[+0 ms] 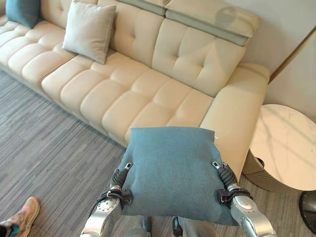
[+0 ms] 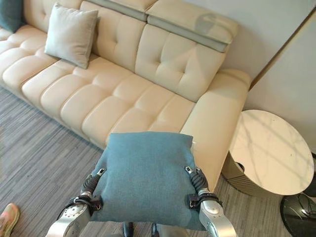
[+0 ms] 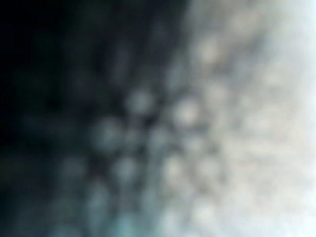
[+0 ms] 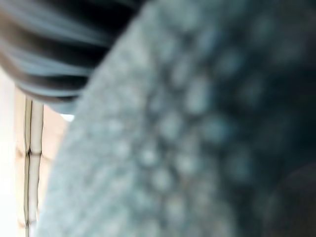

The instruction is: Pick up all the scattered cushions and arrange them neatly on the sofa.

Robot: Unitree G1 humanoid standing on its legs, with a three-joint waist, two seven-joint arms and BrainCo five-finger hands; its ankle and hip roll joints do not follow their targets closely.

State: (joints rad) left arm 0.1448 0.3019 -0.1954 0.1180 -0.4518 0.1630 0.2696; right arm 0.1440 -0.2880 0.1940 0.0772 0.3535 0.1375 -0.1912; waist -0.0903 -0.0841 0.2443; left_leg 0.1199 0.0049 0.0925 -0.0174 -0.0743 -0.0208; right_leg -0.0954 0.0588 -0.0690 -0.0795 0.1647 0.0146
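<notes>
A blue-grey cushion [image 1: 170, 168] is held up flat in front of me, just short of the cream sofa's [image 1: 123, 94] front edge. My left hand [image 1: 120, 177] grips its left side and my right hand [image 1: 223, 174] its right side, with the dark ribbed covers and silver wrists showing. Both wrist views sit pressed against the cushion's weave [image 3: 148, 128] [image 4: 187, 138]. A light grey cushion [image 1: 89, 30] leans upright against the sofa's backrest at the left. A dark teal cushion [image 1: 22, 11] stands at the far left end.
The sofa's right armrest [image 1: 237, 108] lies just past the held cushion. A round marble-topped side table [image 1: 289, 145] stands right of it, with a dark round object [image 1: 308, 210] on the floor beside it. A person's shoe [image 1: 22, 215] rests on the grey floor at lower left.
</notes>
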